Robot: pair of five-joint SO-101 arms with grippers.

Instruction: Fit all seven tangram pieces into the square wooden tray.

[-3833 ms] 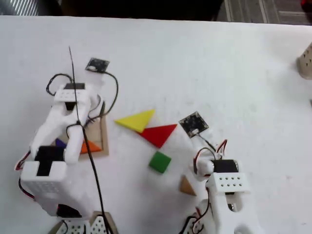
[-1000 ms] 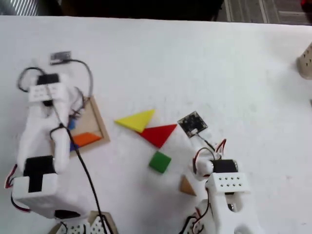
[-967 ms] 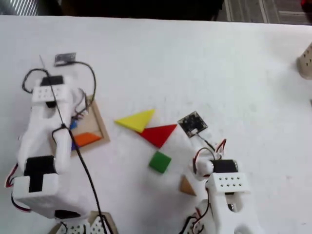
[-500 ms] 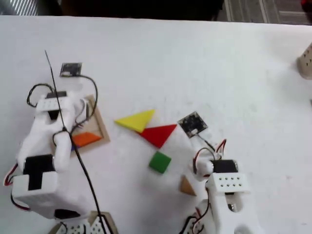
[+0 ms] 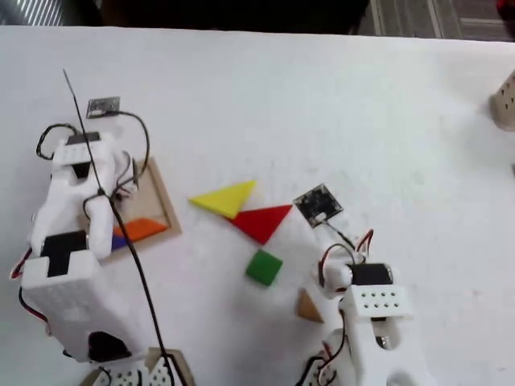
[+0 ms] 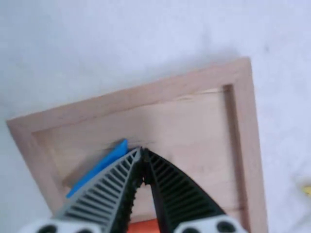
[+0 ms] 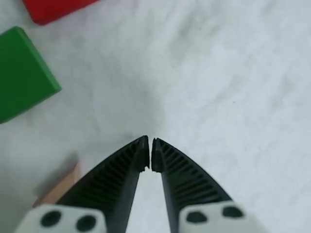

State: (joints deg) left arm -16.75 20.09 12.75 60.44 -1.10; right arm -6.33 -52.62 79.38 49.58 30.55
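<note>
The square wooden tray [image 5: 165, 201] lies at the table's left, half under my left arm [image 5: 72, 201]. An orange piece [image 5: 143, 229] and a blue piece [image 5: 119, 241] lie inside it. In the left wrist view my left gripper [image 6: 142, 154] is shut over the tray floor [image 6: 194, 131], its tip beside the blue piece [image 6: 97, 167]; the orange piece [image 6: 146, 226] peeks out below. The yellow triangle [image 5: 225, 198], red triangle [image 5: 262, 221], green square [image 5: 264, 267] and tan triangle [image 5: 308, 306] lie on the table. My right gripper [image 7: 149, 145] is shut above bare table to the right of the green square [image 7: 22, 73] and the tan triangle [image 7: 58, 187].
The right arm [image 5: 374, 322] stands at the front edge, right of the loose pieces. A tan perforated object [image 5: 505, 100] sits at the far right edge. A black cable [image 5: 121, 241] crosses the left arm. The table is white and open toward the back.
The left arm's wrist has shifted a little to the left and toward the back over the tray. The loose pieces and the right arm have not moved.
</note>
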